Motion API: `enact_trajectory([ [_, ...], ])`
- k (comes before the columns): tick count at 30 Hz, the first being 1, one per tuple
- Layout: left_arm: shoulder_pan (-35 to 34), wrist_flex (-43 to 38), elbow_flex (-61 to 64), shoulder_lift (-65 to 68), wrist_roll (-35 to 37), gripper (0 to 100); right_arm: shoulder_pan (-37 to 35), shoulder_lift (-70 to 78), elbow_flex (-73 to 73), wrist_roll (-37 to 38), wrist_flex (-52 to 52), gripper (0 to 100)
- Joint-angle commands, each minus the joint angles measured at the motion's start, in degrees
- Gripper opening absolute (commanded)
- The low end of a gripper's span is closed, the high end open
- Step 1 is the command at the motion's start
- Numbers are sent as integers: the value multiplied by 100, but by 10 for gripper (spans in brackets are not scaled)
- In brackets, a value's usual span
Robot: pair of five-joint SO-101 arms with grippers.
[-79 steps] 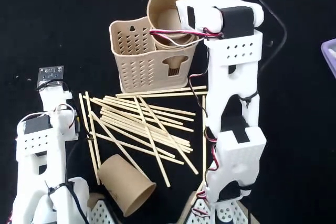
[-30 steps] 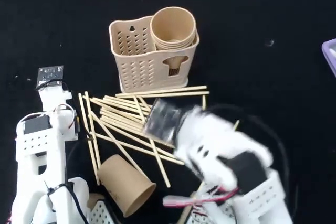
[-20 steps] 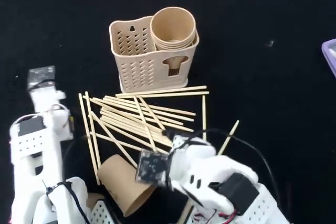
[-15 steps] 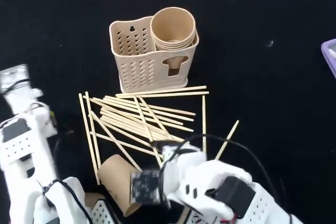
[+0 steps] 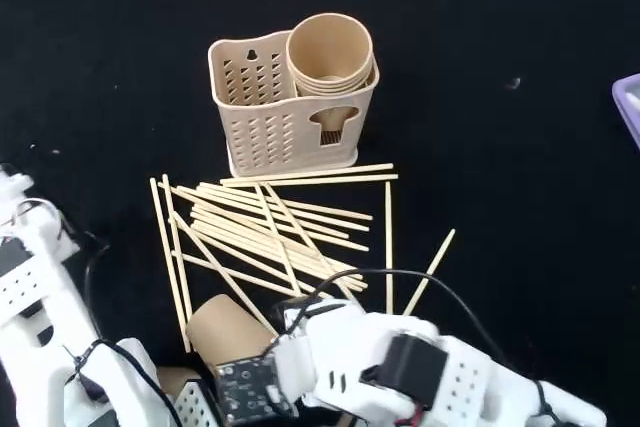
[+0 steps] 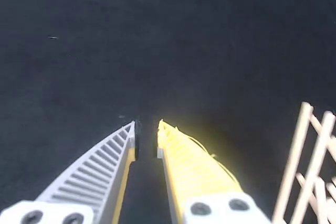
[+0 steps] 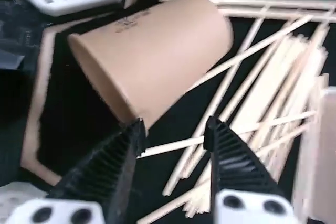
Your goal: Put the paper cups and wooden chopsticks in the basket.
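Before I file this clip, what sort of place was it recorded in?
Probably a robot test bench in a lab or workshop: a black-covered table, white robot arms at one edge, and a staged sorting job, loose chopsticks beside a basket holding stacked paper cups.

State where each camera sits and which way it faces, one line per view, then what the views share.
High view: fixed above the table, facing down on basket, chopsticks and lying cup; left arm and right arm at the near edge.
Left wrist view: on the left wrist, facing the table past the left hand.
Right wrist view: on the right wrist, facing the lying cup past the open right hand.
Shared: high and right wrist views both show lying cup and chopsticks.
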Motion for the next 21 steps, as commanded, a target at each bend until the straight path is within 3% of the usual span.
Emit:
enact_trajectory([
  [1,-611,-53,-505,-79,396,82,-281,303,-224,-519,-132,198],
  [7,-1455,-88,-655,-79,1389,84,-457,426,-154,-835,-246,198],
  [15,-1446,-97,-646,-79,1415,84,-580,400,-242,-835,-299,198],
  [21,-1446,-97,-646,-79,1433,84,-510,400,673,-791,-1301,195],
])
